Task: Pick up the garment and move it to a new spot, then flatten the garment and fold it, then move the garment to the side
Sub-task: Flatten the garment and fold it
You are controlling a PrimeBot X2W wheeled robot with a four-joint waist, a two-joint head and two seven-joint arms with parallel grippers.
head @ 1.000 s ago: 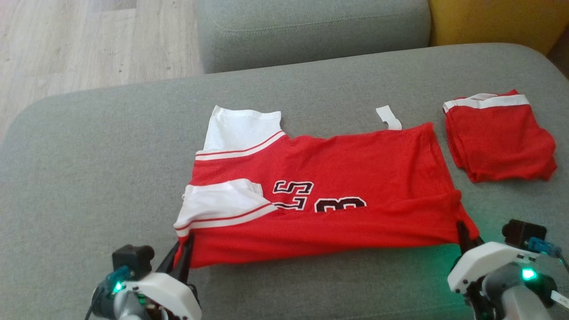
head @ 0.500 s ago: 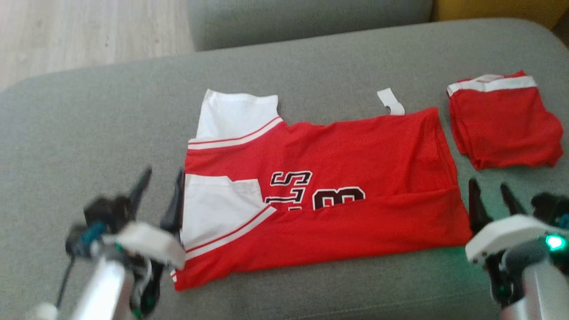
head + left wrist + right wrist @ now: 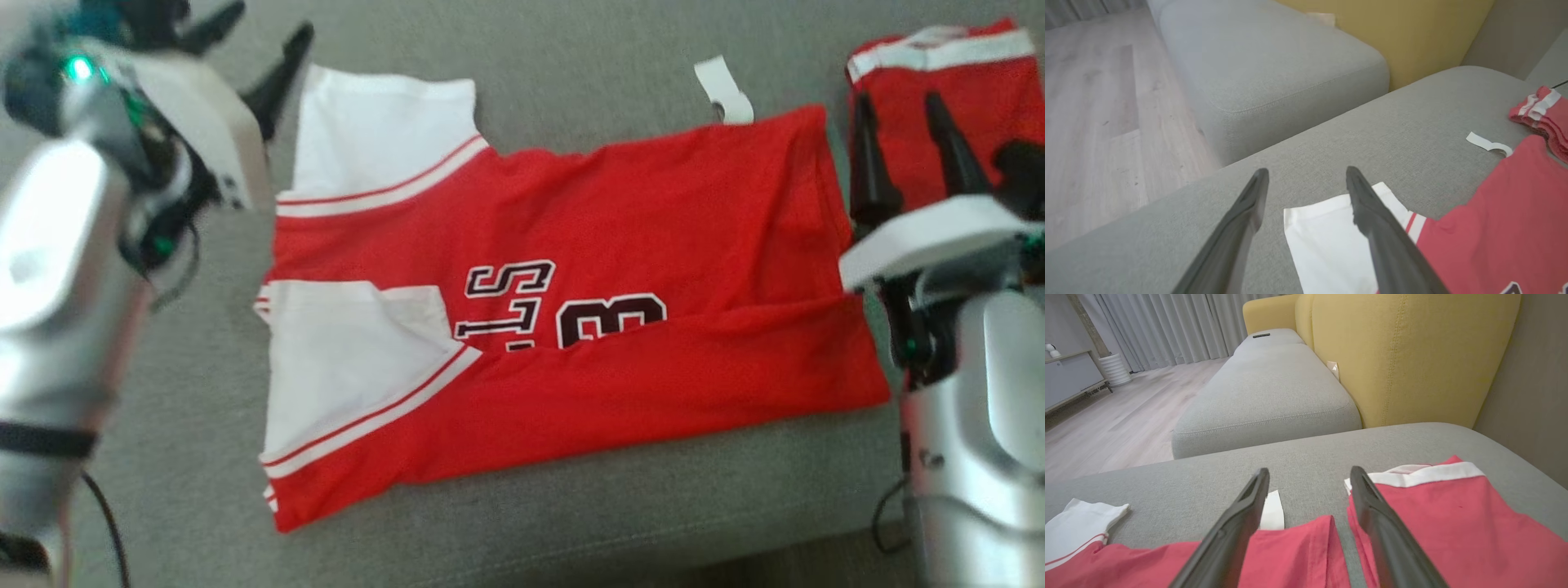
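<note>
Red jersey (image 3: 653,212), chest print, black with white outline: letter "S" (image 3: 510,279), lying sideways; partial letter (image 3: 498,328) just near of it, unreadable; numeral (image 3: 611,320), "3" or "8", part-hidden under the folded cloth. White tag (image 3: 722,91) at far edge: nothing legible.

Both grippers are leaving the red jersey's (image 3: 620,212) near edge and reaching across it, fingers spread: the left gripper (image 3: 271,23) is arriving beside the far white sleeve (image 3: 375,122), the right gripper (image 3: 896,102) between the jersey's far corner and the folded red shorts (image 3: 992,86)
</note>
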